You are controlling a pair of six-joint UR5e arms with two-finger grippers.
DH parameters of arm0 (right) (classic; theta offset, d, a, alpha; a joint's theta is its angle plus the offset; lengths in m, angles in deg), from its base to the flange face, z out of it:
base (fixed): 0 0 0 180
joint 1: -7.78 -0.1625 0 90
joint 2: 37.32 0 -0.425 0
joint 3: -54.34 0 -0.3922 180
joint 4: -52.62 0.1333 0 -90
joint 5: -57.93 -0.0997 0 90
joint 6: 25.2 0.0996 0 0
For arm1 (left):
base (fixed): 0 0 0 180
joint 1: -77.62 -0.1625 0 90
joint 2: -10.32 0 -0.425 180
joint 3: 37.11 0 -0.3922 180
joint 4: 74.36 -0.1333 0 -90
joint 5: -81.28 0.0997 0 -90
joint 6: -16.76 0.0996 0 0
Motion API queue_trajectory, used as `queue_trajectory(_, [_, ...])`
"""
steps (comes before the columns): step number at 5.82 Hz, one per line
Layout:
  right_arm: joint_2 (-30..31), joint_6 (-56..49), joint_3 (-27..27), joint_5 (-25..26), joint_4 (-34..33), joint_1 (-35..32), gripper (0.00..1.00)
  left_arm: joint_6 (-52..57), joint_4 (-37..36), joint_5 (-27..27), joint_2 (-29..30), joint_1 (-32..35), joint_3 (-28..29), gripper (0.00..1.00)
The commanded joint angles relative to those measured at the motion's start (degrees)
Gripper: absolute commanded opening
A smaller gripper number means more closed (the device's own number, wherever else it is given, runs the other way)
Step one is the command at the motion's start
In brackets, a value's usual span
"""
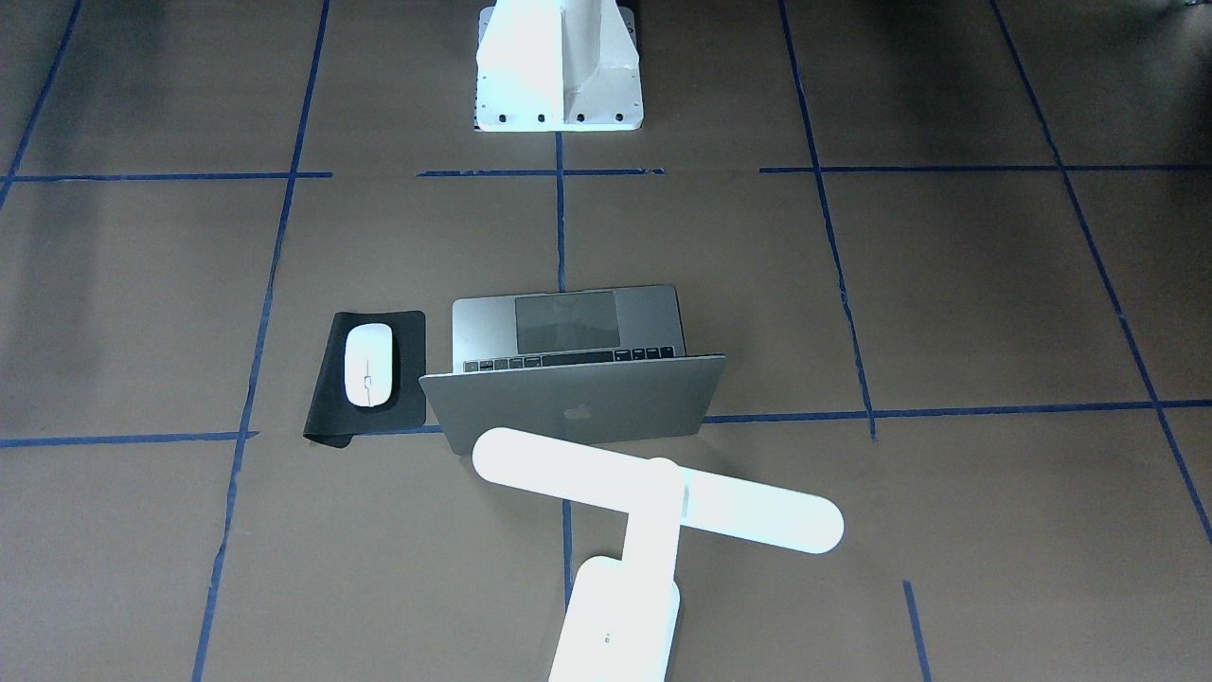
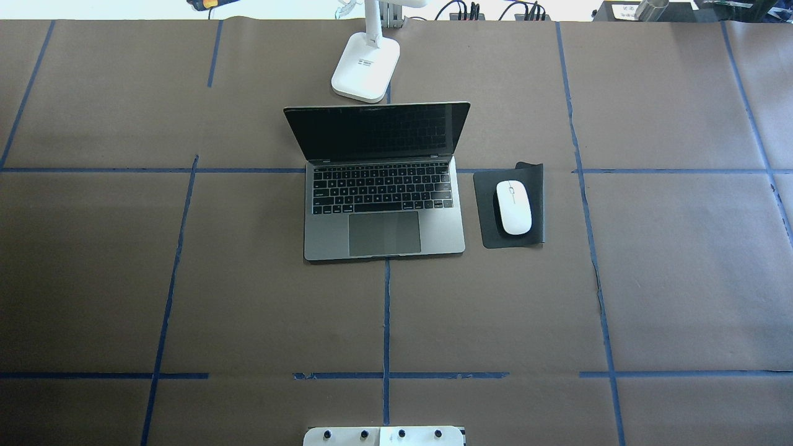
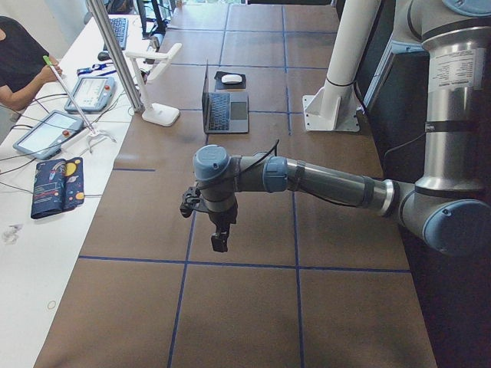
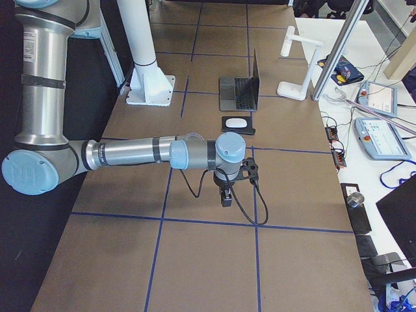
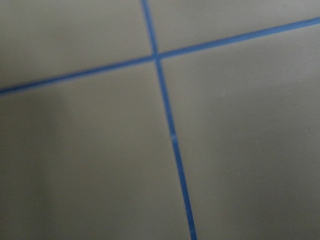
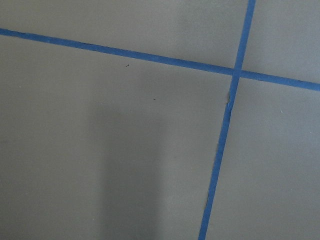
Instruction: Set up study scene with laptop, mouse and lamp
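Observation:
The silver-grey laptop (image 2: pixel 384 217) stands open at the table's middle, its apple-logo lid (image 1: pixel 568 398) facing away from the robot. The white mouse (image 2: pixel 513 207) lies on a black mat (image 2: pixel 489 186) just to the laptop's right as the robot sees it. Behind the laptop stands the white lamp (image 1: pixel 653 497), its base (image 2: pixel 365 68) at the far edge. My left gripper (image 3: pixel 220 241) hangs over bare table far to the laptop's left; my right gripper (image 4: pixel 225 197) hangs far to its right. Both show only in side views, so I cannot tell whether they are open or shut. The wrist views show only brown table and blue tape.
The robot's white pedestal (image 1: pixel 559 66) stands at the near edge, in line with the laptop. A side bench beyond the lamp holds teach pendants (image 4: pixel 380 136) and cables. A person (image 3: pixel 15 61) sits at that bench. Blue tape lines grid the brown table (image 2: pixel 186 279).

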Motion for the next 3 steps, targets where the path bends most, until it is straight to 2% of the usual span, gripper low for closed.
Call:
queue_trajectory(1, [0.14, 0.44, 0.22, 0.43, 0.24, -0.29, 1.0, 0.45, 0.08, -3.29, -2.93, 3.24, 1.92, 1.0])
queue_trajectory(2, [0.14, 0.18, 2.05, 3.3, 0.59, -0.3, 1.0, -0.16, 0.69, -3.56, -3.01, 3.24, 3.31, 1.0])
queue_trajectory(3, [-0.12, 0.0, 3.46, 3.42, 0.85, -0.3, 1.0, -0.43, 0.69, -4.09, -2.58, 3.24, 1.41, 1.0])
